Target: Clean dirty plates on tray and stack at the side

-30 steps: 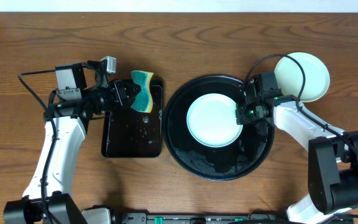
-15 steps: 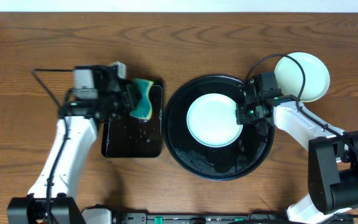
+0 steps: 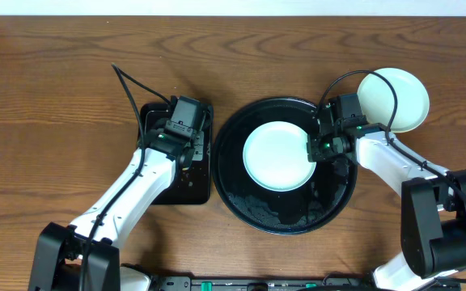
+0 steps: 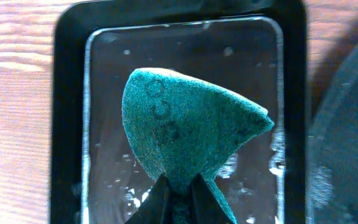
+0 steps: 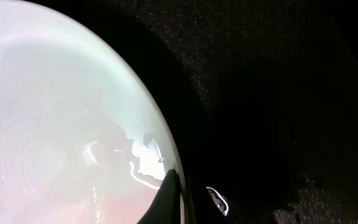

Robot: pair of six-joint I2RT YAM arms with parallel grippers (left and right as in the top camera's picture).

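A pale mint plate (image 3: 275, 156) lies in the large round black tray (image 3: 249, 206). My right gripper (image 3: 314, 149) is shut on its right rim. In the right wrist view the plate (image 5: 61, 118) is wet with a faint pink tint, and the rim sits between the fingers (image 5: 180, 194) over the tray (image 5: 278, 93). Another mint plate (image 3: 399, 101) lies on the table at the far right. My left gripper (image 4: 179, 198) is shut on a teal sponge (image 4: 185, 124). In the overhead view the gripper (image 3: 189, 144) hides the sponge.
The small rectangular black tray (image 3: 154, 190) stands left of the round tray, with water in it (image 4: 104, 155). The round tray's edge shows at the right of the left wrist view (image 4: 347, 143). Water drops lie on the round tray's front (image 3: 275, 212). Bare wood table (image 3: 55, 73) lies around.
My left arm has swung right and now reaches over the rectangular tray with the sponge, covering it from above. The right arm and the plate have not moved.
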